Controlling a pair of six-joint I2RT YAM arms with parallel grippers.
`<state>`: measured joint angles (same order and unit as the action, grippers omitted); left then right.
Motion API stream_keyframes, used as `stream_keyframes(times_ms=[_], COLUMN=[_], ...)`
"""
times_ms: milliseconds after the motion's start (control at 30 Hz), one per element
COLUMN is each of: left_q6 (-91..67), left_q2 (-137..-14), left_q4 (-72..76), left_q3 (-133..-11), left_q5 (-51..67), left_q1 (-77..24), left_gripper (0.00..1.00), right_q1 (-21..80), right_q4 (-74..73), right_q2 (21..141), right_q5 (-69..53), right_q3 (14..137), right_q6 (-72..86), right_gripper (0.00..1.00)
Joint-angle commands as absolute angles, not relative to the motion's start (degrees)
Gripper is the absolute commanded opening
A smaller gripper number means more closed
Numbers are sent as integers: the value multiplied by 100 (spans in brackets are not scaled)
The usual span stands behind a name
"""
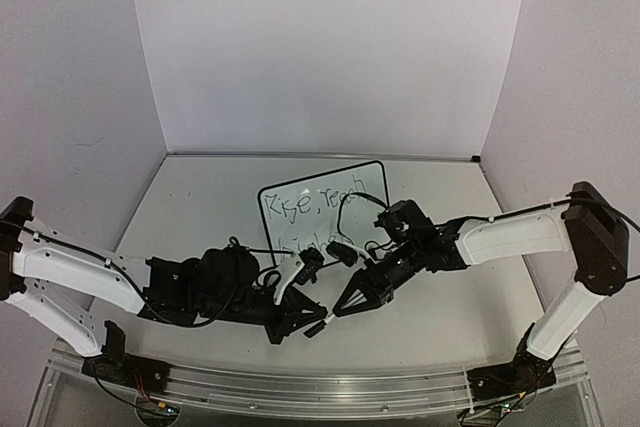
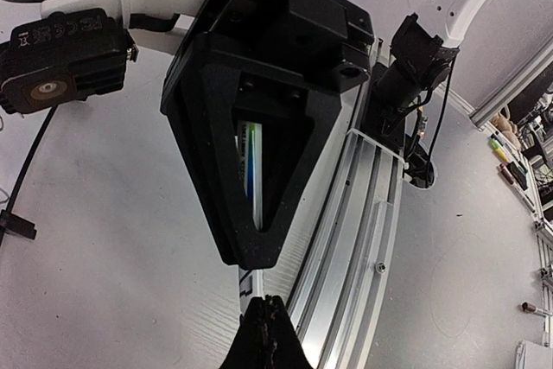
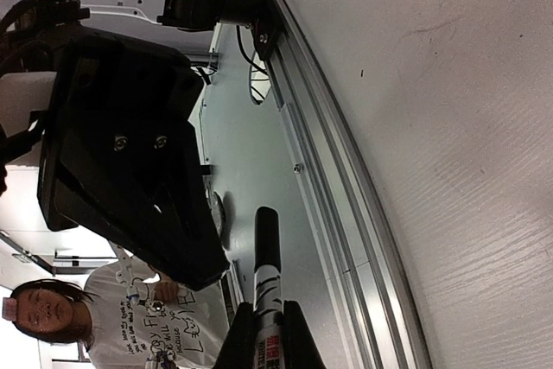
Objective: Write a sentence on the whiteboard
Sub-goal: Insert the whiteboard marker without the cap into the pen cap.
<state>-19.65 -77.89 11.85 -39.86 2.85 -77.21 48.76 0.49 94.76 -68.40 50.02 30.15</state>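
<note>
Hard to see first: from the top cam, the 2nd line of the sentence (image 1: 312, 205) is mostly covered by both arms' wrists, so I can only read bits of it. The whiteboard (image 1: 310, 225) has its lower edge hidden the same way, and I can't see its feet. Where the two pincers meet is a dark tangle in that view.

Left pincer (image 2: 263, 313): tips pressed tight together, and I can't tell if they touch anything. Right pincer (image 3: 267, 321): clamped on a marker (image 3: 266, 248), whose black cap end sticks out past the fingers; its printed label is too blurry to read. In the left wrist cam I see the marker only as a green/white sliver inside the right pincer's black frame and a short bit past its tip.

The board stands mid-table (image 1: 200, 207), at 12 o'clock from the pincers, turned a bit so its right end sits farther back. It's white w/ a thin black frame and rounded corners. The top line reads approx "Rise, reach" in thin, shaky dark strokes.

The left arm comes in from 9 o'clock and the right from 3, tips nearly nose to nose just at 6 o'clock of the board. An alu rail (image 1: 320, 387) runs along the near edge. In the right wrist cam there's a person in a white printed tee (image 3: 52, 321) off-table, cut off by the frame edge.
</note>
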Motion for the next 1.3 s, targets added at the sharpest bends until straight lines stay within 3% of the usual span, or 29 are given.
stream_keyframes(times_ms=[0, 133, 400, 600, 767, 900, 1067, 1267], left_q6=[-1906, -1996, -2303, -2367, -2371, -2380, -2437, -2452], left_q2=[-7786, -7463, -6603, -6993, -7403, -7628, -7774, -7840], left_q4=[1357, 1112, 344, 40, 105, 196, 397, 477], left_q3=[-4254, -4078, -3594, -3774, -3934, -4100, -4157, -4183], left_q5=[325, 209, -27, 601, 858, 1022, 1140, 1195], left_q1=[-7730, -7734, -7727, -7721, -7712, -7682, -7642, -7603], left_gripper=[0, 4, 52, 67, 68, 57, 52, 37], right_q1=[4907, 4907, 4908, 4906, 4906, 4910, 4929, 4980], right_q4=[222, 229, 230, 234, 231, 236, 236, 229], right_q2=[9381, 9309, 9295, 9296, 9235, 9184, 9122, 9102], right_q5=[-6754, -6517, -6402, -6485, -6620, -6709, -6753, -6824], right_q3=[5149, 5124, 5208, 5263, 5279, 5257, 5219, 5182], right_q6=[2953, 2942, 2943, 2955, 2976, 3012, 3012, 3015], right_gripper=[0, 0, 0, 0, 0, 0, 0, 0])
